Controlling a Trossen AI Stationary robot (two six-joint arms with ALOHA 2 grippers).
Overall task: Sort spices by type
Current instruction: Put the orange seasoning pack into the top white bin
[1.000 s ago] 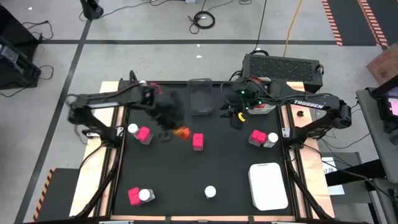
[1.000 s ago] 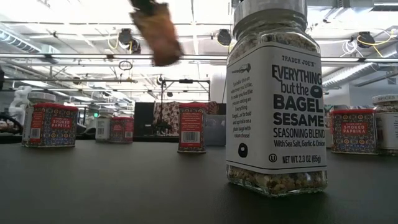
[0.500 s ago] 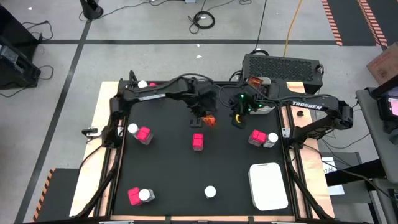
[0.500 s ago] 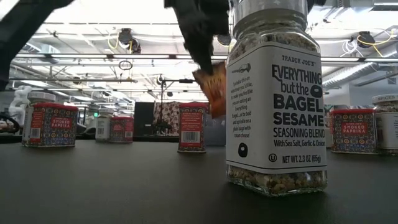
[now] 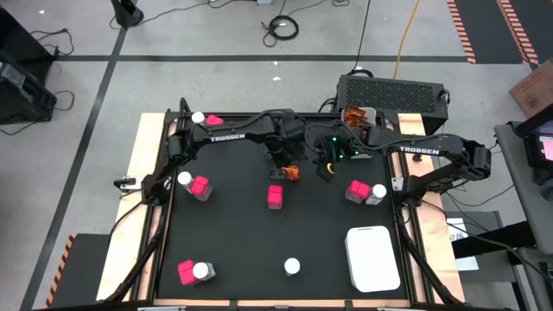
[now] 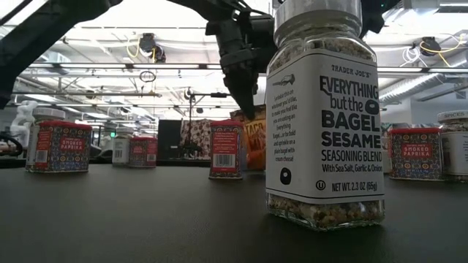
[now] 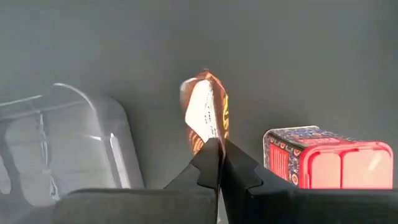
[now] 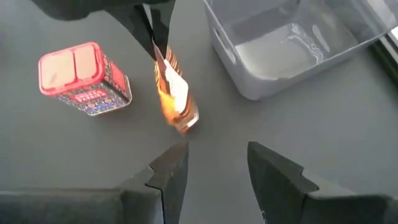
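My left gripper [image 5: 289, 167] is shut on an orange-red crinkly sachet [image 7: 205, 112] near the table's middle, seen also as the sachet [image 8: 174, 99] and the sachet [image 6: 254, 139]. My right gripper [image 8: 214, 167] is open, just right of the sachet, touching nothing. A pink pack [image 5: 275, 196] stands on its base just near of the sachet. Other pink packs [image 5: 200, 187] and white-lidded jars [image 5: 292, 267] stand scattered on the black table. More orange sachets [image 5: 354, 115] lie at the far right. My left gripper pinches the sachet's top edge [image 7: 208, 138] between its two fingers [image 8: 149, 25], coming from above and pointing down. The sachet hangs upright below the fingers. Its lower end [image 8: 185, 122] is at or just above the table; I cannot tell which.
A clear bin [image 8: 292, 43] sits just far of the sachet, and a white bin [image 5: 373, 257] at the near right. One jar [image 6: 325, 117] stands close before the low camera. Pairs of pack and jar stand at the left [image 5: 184, 179], near left [image 5: 203, 271] and right [image 5: 378, 193].
My left gripper has carried the sachet from left of centre toward the table's right and then lowered it beside the middle pink pack, staying shut on it. The sachet hung high at first and now hangs close to the table.
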